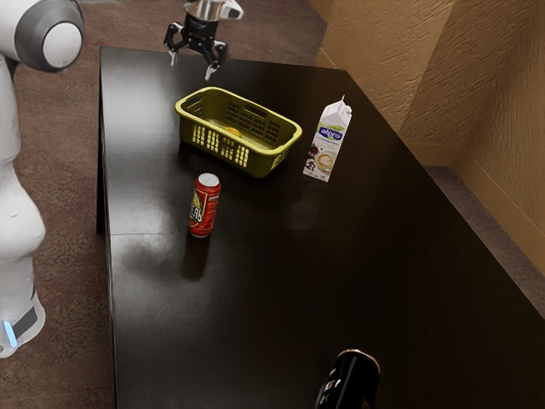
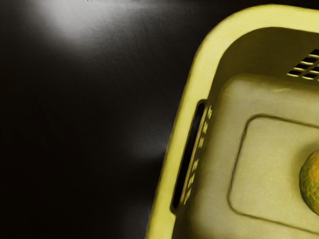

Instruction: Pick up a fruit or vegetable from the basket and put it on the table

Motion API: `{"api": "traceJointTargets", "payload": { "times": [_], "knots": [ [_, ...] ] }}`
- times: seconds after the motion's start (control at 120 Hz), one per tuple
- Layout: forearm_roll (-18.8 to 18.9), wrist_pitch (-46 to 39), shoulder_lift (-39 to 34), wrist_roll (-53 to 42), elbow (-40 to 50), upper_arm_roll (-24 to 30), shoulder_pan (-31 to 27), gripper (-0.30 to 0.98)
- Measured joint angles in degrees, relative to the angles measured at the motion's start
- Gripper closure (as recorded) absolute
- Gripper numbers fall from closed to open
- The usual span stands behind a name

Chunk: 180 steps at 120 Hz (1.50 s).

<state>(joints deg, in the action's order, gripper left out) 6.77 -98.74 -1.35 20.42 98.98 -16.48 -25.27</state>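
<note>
The black gripper (image 1: pixel 191 70) hangs open above the table's far end, higher than the basket and off toward its far left corner in the exterior view. Its two fingers stand wide apart with nothing between them. The yellow-green basket (image 1: pixel 223 156) rests upright on the dark table (image 1: pixel 281 290). Inside it, a small orange-yellow fruit (image 1: pixel 232 131) lies on the floor. In the wrist view the basket's rim (image 2: pixel 187 107) shows beside bare table (image 2: pixel 79 129), and the rounded green-and-orange fruit (image 2: pixel 311 181) is partly cut off by the view's edge.
A red can (image 1: pixel 204 205) stands on the exterior view's near side of the basket. A white carton (image 1: pixel 328 141) stands close to the basket at the exterior view's right. One black cylindrical object (image 1: pixel 350 380) is at the exterior view's lower edge.
</note>
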Motion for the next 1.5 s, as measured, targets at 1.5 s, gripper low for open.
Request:
{"api": "traceJointTargets", "payload": {
  "times": [1.5],
  "knots": [
    [-2.74,-7.02,8.23,-4.72,0.24,6.99,4.52,0.0]
  ]
}}
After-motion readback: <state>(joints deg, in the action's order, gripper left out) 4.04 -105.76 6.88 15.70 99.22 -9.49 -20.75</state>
